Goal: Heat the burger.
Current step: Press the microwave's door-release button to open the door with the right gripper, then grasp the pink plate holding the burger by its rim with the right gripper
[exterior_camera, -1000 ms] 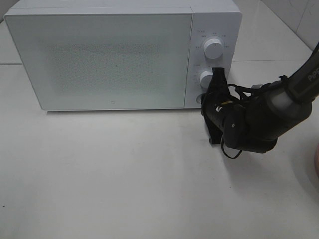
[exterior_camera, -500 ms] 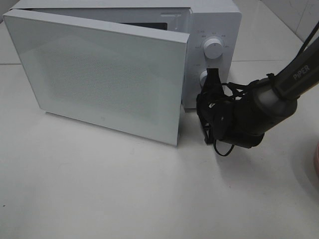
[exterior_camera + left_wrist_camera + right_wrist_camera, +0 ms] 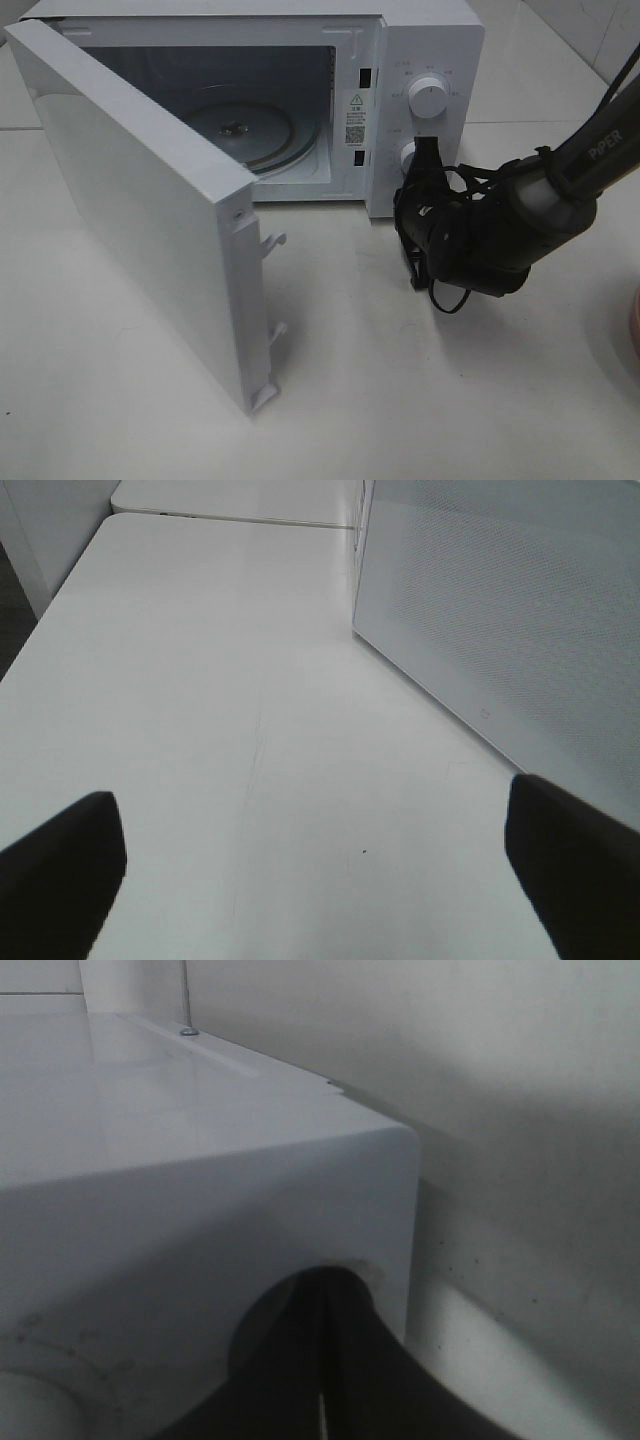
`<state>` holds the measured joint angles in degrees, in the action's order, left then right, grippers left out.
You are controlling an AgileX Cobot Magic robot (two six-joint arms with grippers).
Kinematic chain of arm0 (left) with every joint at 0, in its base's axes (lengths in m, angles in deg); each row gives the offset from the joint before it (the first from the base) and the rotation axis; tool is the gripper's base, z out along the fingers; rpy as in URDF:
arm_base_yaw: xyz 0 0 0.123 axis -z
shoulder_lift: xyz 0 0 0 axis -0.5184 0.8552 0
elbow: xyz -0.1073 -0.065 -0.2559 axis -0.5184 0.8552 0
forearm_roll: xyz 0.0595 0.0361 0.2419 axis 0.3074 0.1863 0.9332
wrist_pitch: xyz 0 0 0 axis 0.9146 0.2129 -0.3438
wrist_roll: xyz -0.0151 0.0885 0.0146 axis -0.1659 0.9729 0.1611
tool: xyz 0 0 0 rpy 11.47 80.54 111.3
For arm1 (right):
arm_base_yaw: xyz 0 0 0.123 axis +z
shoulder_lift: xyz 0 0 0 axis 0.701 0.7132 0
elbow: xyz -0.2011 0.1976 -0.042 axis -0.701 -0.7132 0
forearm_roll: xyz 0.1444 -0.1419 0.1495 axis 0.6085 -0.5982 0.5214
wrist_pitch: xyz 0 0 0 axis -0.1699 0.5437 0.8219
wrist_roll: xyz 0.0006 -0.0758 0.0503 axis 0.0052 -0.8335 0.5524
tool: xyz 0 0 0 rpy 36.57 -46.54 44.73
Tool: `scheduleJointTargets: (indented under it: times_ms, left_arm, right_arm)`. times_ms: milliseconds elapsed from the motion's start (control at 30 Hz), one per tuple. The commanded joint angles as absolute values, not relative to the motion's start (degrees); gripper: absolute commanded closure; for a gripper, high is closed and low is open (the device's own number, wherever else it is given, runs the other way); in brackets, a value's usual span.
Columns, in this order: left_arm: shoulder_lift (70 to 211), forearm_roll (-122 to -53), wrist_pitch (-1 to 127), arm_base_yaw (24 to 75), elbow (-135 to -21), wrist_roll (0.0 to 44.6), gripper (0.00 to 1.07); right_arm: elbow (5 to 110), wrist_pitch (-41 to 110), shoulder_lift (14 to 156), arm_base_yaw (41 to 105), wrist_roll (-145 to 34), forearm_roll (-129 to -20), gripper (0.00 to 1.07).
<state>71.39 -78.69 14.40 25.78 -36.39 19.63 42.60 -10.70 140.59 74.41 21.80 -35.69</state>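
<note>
The burger is out of view. The white microwave (image 3: 430, 40) stands at the back with its door (image 3: 140, 220) swung wide open to the left, showing the glass turntable (image 3: 245, 125) in an empty cavity. My right gripper (image 3: 428, 152) is shut, its tips at the bottom of the control panel beside the lower knob (image 3: 408, 155). In the right wrist view the gripper (image 3: 320, 1360) has its fingers pressed together against the microwave's front (image 3: 200, 1160). My left gripper (image 3: 315, 855) is open and empty above the bare table, with the door's outer face (image 3: 500, 610) beside it.
The open door reaches far out over the table's front left. A pink rim (image 3: 635, 325) shows at the right edge. The upper knob (image 3: 430, 97) is above my right gripper. The white table (image 3: 400, 400) lies in front.
The microwave door went from closed to wide open, swinging out to the left. My right gripper stayed at the bottom of the control panel, shifting only slightly.
</note>
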Motion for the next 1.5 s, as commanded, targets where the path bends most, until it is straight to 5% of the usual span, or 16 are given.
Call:
scheduleJointTargets:
  times_ms: [33, 1100, 1500]
  left_arm:
    - [70.02, -78.86, 14.86, 25.95, -36.16, 19.35, 0.09]
    - [70.02, -78.86, 14.86, 25.95, -36.16, 19.29, 0.09]
    - [70.02, -78.86, 14.86, 25.95, -36.16, 19.29, 0.09]
  right_arm:
    - [45.69, -17.92, 139.33, 72.75, 21.28, -39.52, 1.07]
    - [28.1, -10.01, 126.96, 76.76, 20.94, -38.21, 1.07]
    - [24.26, 9.81, 113.72, 76.76, 2.95, -41.3, 1.06]
